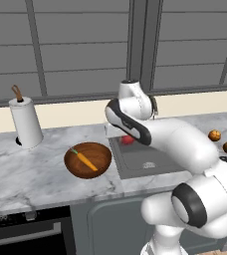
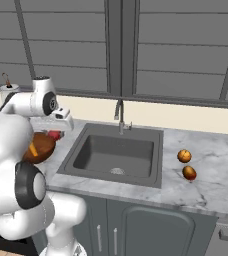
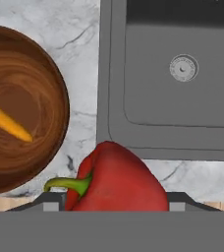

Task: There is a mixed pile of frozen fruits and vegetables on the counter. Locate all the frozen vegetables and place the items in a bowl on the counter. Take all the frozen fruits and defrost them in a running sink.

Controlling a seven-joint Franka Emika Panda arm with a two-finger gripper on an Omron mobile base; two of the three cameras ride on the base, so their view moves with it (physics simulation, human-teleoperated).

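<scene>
- Jaws grasp the red pepper (image 3: 116, 179), as we see in the hand view; bowl (image 3: 15, 162) lies alongside.
- Left base view: carrot (image 1: 86, 160) already rests in the bowl, so we carry the pepper there.
- Right base view: fruits (image 2: 184, 156) wait right of the sink (image 2: 117, 155).

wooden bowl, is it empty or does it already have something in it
Not empty. The round dark reddish-brown wooden bowl holds the slim orange carrot with a green top, lying across its glossy inside.
</scene>
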